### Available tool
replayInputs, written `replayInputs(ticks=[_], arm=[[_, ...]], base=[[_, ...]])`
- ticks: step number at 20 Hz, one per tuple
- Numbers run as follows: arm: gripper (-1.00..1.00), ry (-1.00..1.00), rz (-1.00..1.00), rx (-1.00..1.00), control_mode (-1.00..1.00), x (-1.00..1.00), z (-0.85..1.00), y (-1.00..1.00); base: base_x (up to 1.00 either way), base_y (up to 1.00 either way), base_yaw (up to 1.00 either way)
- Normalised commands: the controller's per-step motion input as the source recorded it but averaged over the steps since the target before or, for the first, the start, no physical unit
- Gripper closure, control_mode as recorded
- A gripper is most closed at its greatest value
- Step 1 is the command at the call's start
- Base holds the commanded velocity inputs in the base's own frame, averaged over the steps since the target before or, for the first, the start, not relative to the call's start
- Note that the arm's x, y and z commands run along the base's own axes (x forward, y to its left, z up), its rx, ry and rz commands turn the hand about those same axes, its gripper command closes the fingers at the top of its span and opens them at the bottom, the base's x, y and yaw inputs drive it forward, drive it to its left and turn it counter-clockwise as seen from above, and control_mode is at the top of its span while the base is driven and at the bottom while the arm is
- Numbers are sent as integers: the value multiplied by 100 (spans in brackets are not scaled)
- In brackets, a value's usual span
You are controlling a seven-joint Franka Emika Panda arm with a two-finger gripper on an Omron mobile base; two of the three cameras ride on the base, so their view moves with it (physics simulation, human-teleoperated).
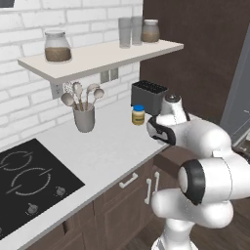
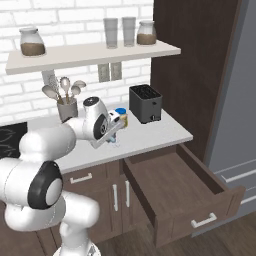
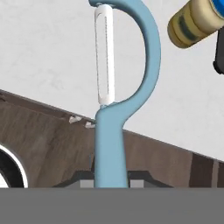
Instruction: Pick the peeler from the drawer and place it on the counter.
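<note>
My gripper (image 3: 110, 178) is shut on the peeler (image 3: 109, 131), holding the low end of its light blue handle. The looped head and silvery blade point away from the hand, out over the light counter (image 3: 48, 57). In the right base view the gripper (image 2: 115, 136) hovers just above the counter (image 2: 155, 131) near its front edge, and a bit of the blue peeler (image 2: 114, 141) shows below the fingers. The dark wood drawer (image 2: 200, 207) stands pulled out to the right and below, with nothing visible inside. In the left base view the hand hides the peeler.
A yellow jar with a blue lid (image 1: 138, 115) (image 3: 197, 22) stands just beyond the hand. A black toaster (image 2: 145, 103) sits further right and a utensil cup (image 1: 84, 117) to the left. The cooktop (image 1: 29, 180) lies far left. A wall shelf (image 2: 95, 52) with jars hangs above.
</note>
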Motion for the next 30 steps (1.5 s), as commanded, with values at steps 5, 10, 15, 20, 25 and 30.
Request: replayInputs(ticks=[5,10,15,20,25,30], arm=[[100,19,4,0,-100,17,-58,46],[100,7,3,3,-100,76,-65,39],[-100,0,0,3,-100,75,-42,60],[-100,-1,0,8,-100,20,23,12],[-100,-7,0,9,-100,-76,95,-68],[-100,-21,0,23,-100,-100,100,-100]], base=[[0,0,0],[0,0,0],[0,0,0],[0,0,0],[0,0,0],[0,0,0]])
